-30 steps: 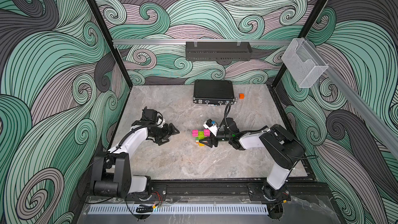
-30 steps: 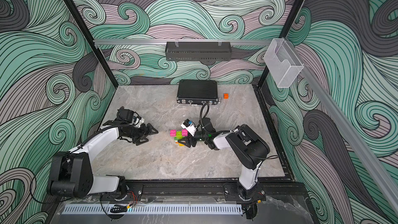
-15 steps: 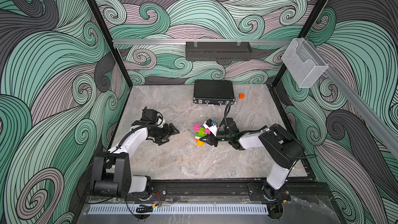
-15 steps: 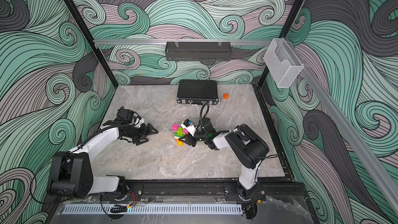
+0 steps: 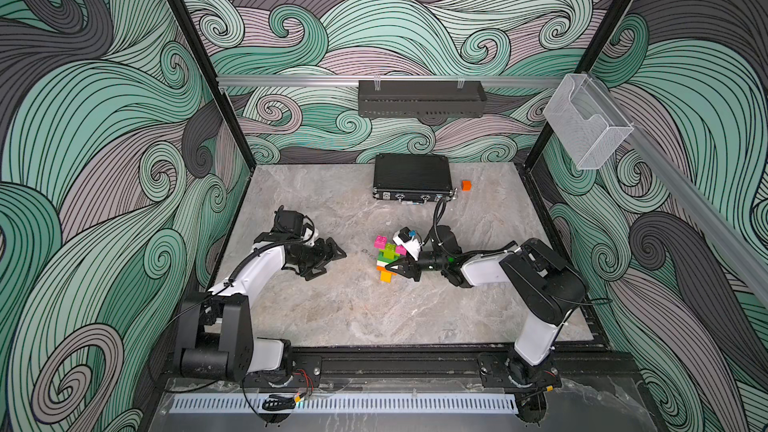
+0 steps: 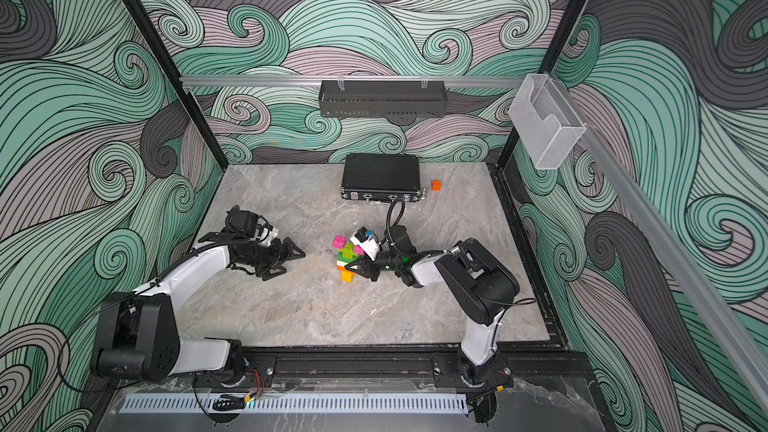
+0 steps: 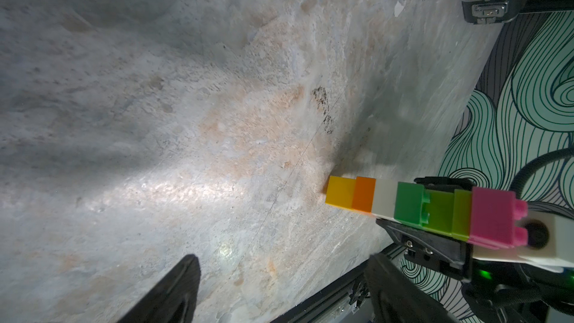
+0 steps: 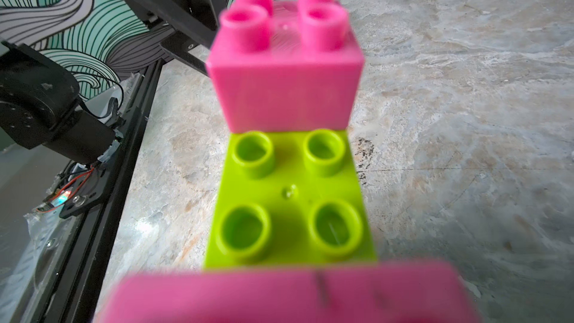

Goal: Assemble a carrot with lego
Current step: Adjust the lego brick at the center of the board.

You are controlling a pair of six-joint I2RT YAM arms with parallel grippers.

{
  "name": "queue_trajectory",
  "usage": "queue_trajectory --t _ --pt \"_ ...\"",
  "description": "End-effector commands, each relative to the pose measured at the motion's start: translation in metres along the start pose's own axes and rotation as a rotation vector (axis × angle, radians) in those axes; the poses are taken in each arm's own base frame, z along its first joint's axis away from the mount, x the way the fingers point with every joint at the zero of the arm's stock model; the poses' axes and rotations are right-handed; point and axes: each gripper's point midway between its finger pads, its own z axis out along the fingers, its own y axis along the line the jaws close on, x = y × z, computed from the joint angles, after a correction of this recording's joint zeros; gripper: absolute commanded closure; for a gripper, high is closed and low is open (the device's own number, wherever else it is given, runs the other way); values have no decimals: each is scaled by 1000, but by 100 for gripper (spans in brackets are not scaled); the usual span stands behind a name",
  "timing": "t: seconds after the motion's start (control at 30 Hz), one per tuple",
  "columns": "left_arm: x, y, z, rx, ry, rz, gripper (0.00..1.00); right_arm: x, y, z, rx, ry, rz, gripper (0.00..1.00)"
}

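The lego carrot (image 5: 385,257) stands on end near the table's middle in both top views, yellow tip down, then orange, white, dark green, lime, with pink bricks on top. My right gripper (image 5: 392,264) reaches in from the right and is shut on the carrot (image 7: 403,203); in the left wrist view its black fingers (image 7: 416,237) flank the white and green bricks. The right wrist view looks down on a lime brick (image 8: 289,197) and a pink brick (image 8: 284,66); the jaws are hidden there. My left gripper (image 5: 334,263) is open and holds nothing, a hand's width left of the carrot.
A flat black ribbed case (image 5: 411,176) lies at the back of the table, with a small plain orange cube (image 5: 466,185) to its right. A black shelf (image 5: 419,97) and a clear holder (image 5: 586,126) hang on the walls.
The carrot already stood on end a second ago. My right gripper has shut on it and turned it a little. The left arm has not moved.
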Motion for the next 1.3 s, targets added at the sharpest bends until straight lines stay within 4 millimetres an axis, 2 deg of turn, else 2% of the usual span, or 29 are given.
queue_trajectory --t 0.0,0.5,0.8,1.27 --pt "-5 -4 -1 -4 -11 25 15 -15 1 -3 -55 -25 70 89" --pt "-6 -11 -5 22 -22 35 15 -19 20 -16 -214 101 447 89" --pt "-6 -14 -10 29 -36 48 15 3 32 -15 -297 200 613 88" --pt "-6 -13 -10 25 -38 50 15 30 30 -6 -342 297 741 87"
